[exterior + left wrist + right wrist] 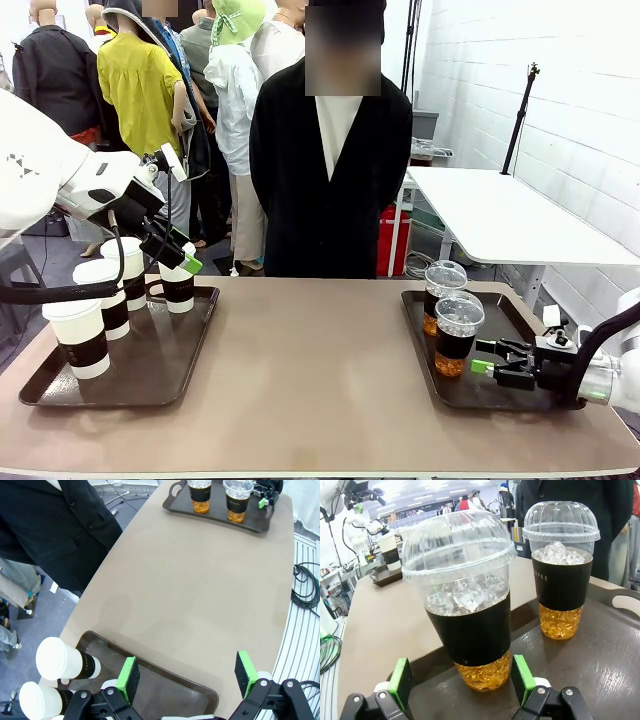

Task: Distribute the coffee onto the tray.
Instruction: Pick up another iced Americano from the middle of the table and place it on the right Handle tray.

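brown table, six tray-borne cups

Sleeve print on the far iced cup (partly turned away)

Counting it up: four white paper cups with lids and dark sleeves on the left, the nearest, one behind it, another farther back, and the far one, all on the left tray. Over on the right, two clear dome-lidded iced cups, the near one and the far one, sitting on the right tray. That makes six cups, two trays. Two grippers as well, the left gripper and the right gripper. One person stands at the far side of the one shared table.
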You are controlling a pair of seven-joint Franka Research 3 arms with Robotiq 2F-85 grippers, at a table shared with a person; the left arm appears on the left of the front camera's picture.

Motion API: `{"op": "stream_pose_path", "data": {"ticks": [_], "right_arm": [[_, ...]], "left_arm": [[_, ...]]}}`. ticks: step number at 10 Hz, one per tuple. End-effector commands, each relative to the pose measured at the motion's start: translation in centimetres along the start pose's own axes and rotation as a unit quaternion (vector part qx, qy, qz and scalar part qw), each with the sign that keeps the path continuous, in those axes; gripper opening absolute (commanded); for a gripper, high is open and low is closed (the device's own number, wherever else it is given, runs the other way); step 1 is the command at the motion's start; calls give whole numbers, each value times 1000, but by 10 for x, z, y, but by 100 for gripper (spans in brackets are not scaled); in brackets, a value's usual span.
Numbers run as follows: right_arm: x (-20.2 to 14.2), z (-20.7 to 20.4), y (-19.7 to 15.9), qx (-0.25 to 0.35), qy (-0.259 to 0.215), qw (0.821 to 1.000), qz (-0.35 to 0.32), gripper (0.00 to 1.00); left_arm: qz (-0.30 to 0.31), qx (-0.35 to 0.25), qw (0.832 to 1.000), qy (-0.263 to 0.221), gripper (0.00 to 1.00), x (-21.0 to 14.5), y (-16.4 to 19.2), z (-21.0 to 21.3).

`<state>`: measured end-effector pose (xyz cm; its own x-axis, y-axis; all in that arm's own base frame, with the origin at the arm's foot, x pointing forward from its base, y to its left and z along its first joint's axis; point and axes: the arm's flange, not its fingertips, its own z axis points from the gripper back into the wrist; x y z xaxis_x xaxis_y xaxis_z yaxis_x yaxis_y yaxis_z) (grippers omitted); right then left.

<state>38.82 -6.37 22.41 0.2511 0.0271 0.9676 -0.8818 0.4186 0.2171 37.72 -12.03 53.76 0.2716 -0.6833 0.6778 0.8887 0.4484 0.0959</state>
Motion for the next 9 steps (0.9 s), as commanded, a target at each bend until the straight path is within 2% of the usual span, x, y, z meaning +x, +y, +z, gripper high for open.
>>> {"op": "stream_pose_path", "data": {"ticks": [1,9], "right_arm": [[0,-1,-2,1,-3,1000,0,100],[0,-1,-2,1,-3,1000,0,100]], "left_arm": [[-3,-4,1000,0,100,-2,2,1],[-3,-4,1000,0,100,-2,2,1]]}}
